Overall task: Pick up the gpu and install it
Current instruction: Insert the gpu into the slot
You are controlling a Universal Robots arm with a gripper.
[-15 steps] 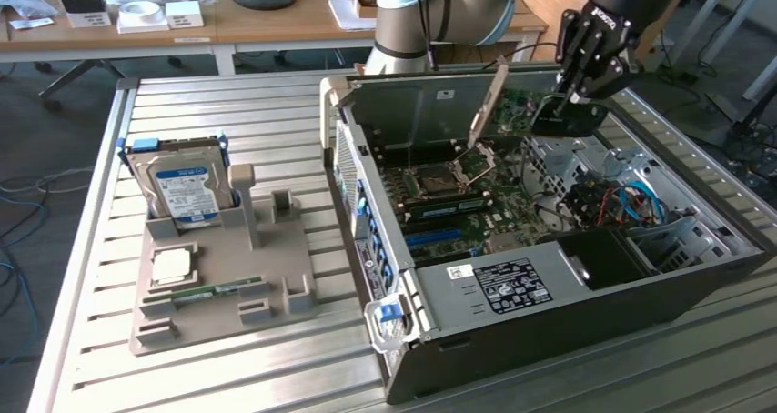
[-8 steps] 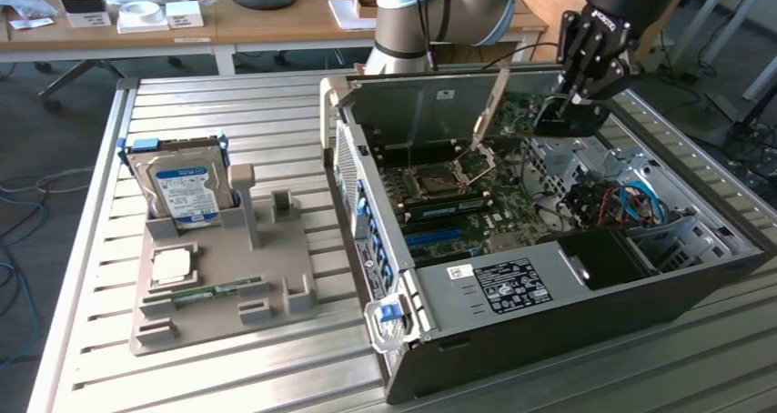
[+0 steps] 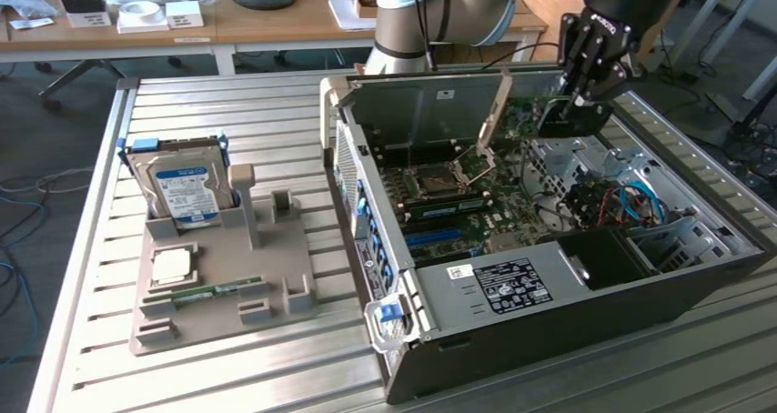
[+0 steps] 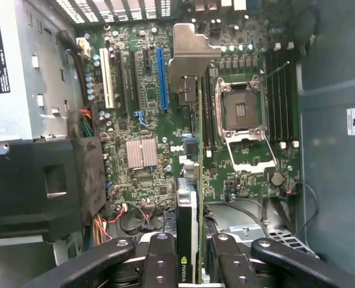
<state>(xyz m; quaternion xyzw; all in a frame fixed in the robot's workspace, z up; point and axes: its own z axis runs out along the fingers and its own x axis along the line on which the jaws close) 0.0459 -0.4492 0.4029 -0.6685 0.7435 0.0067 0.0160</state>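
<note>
My gripper (image 3: 585, 87) hangs over the back right of the open computer case (image 3: 583, 295) and is shut on the gpu (image 3: 573, 118), a thin dark card held on edge. In the wrist view the gpu (image 4: 189, 204) runs edge-on between my fingers (image 4: 161, 264), and its silver end bracket (image 4: 192, 51) points away from the camera. It hovers above the green motherboard (image 4: 147, 120), between the blue slot (image 4: 161, 78) and the empty CPU socket (image 4: 240, 111). I cannot tell whether the card touches the board.
A grey parts holder (image 3: 206, 286) lies at the exterior view's left with a hard drive (image 3: 182, 186), a CPU chip (image 3: 170, 266) and a RAM stick (image 3: 216, 292). Cables (image 3: 625, 204) and a black shroud (image 4: 39, 186) crowd the case interior.
</note>
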